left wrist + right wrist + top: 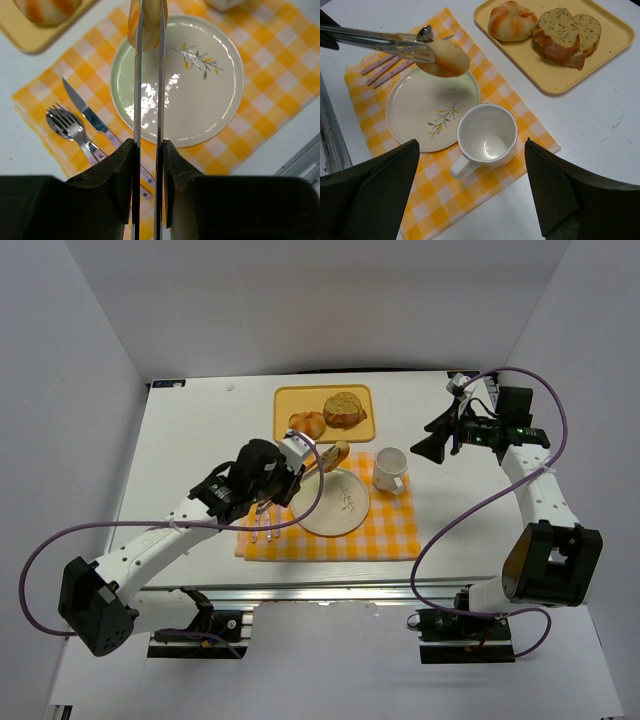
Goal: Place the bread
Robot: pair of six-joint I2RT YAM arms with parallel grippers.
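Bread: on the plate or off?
Off. The bread is pinched in tongs held by the left gripper above the plate, casting a shadow on it.

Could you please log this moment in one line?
left gripper: shut on metal tongs pinching small golden-tan round roll | roll: over pale ceramic plate | right gripper: open

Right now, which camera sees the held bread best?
The right wrist view: the bread, held in the left gripper's tongs over the plate's rim, shows its whole round side. The left wrist view shows only a sliver between the tongs' tips; the top view shows it small.
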